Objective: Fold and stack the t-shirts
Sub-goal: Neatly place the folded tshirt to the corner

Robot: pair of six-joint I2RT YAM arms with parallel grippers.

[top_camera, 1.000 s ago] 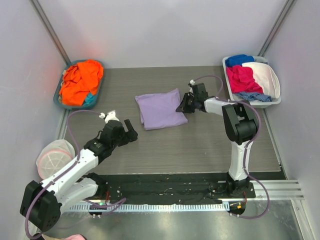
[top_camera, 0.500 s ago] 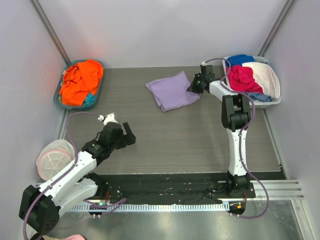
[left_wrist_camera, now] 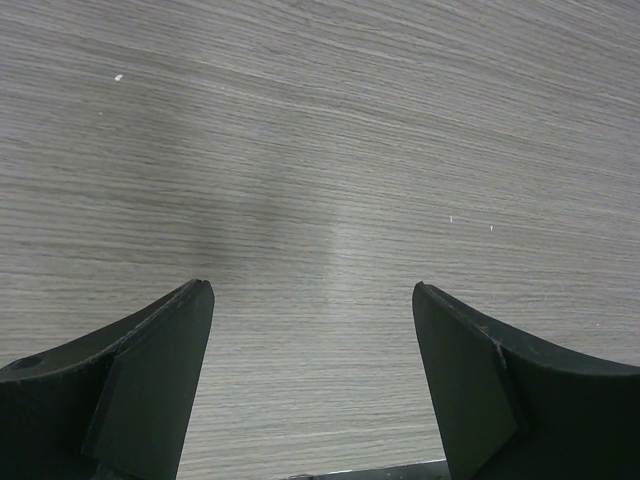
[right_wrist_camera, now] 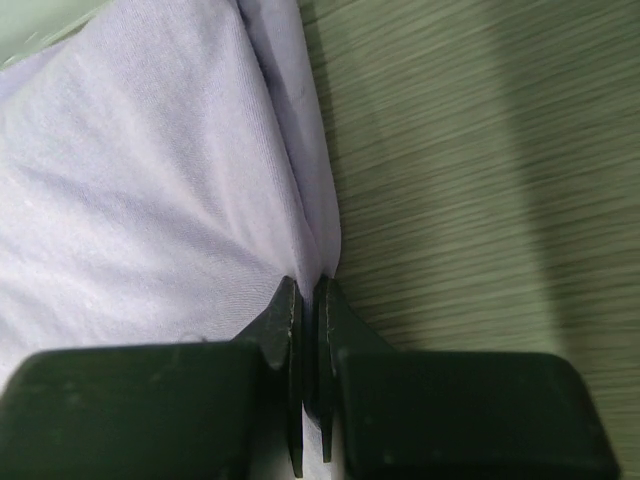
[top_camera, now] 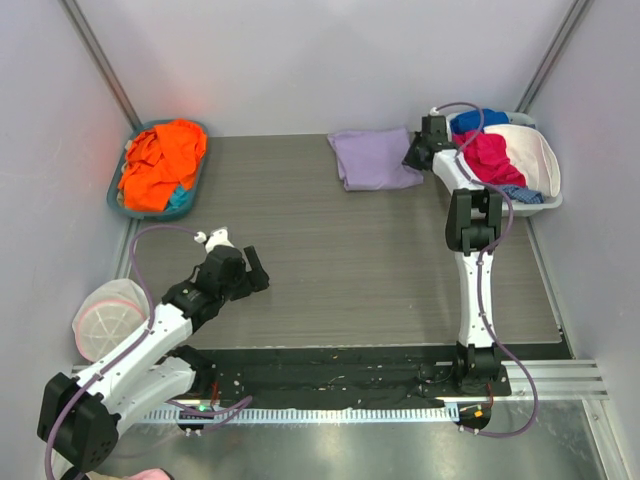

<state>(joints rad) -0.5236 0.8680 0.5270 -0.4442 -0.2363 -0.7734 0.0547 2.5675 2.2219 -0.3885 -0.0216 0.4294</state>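
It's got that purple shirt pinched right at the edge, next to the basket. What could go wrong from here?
1. The right end effector grips only a thin edge of the folded lavender t-shirt; lifting or pulling from there could let the fold fall open.
2. That arm is stretched out close to the white basket of clothes, so it might bump the basket or snag something in it.
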